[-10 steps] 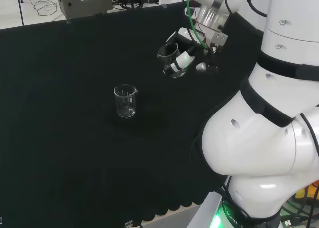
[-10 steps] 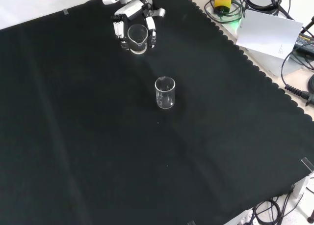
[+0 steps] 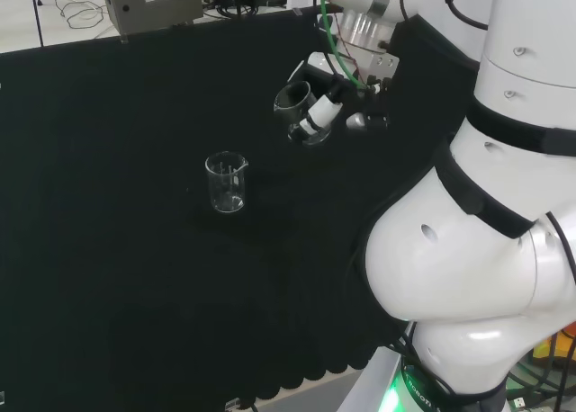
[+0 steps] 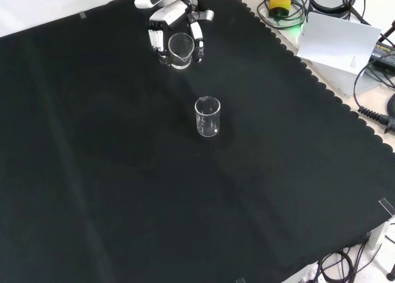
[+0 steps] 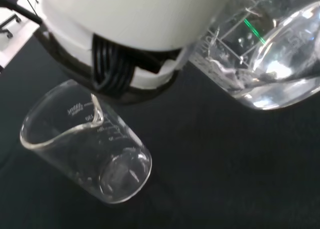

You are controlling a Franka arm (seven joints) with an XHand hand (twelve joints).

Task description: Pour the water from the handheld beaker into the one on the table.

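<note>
Two beakers: our hand (image 4: 176, 33) curls round one beaker (image 4: 181, 49); the table beaker (image 4: 208, 117) stands apart, lower down. Tip now, and we think water hits cloth (image 4: 92, 172).

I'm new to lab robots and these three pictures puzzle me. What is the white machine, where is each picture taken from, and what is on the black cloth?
The big white shapes are one robot arm's links. It ends in a black and white hand whose fingers curl round a clear glass beaker. One camera looks over the arm from behind, one from in front, one from the wrist. A second clear glass beaker stands upright on the black cloth, apart from the hand.
</note>
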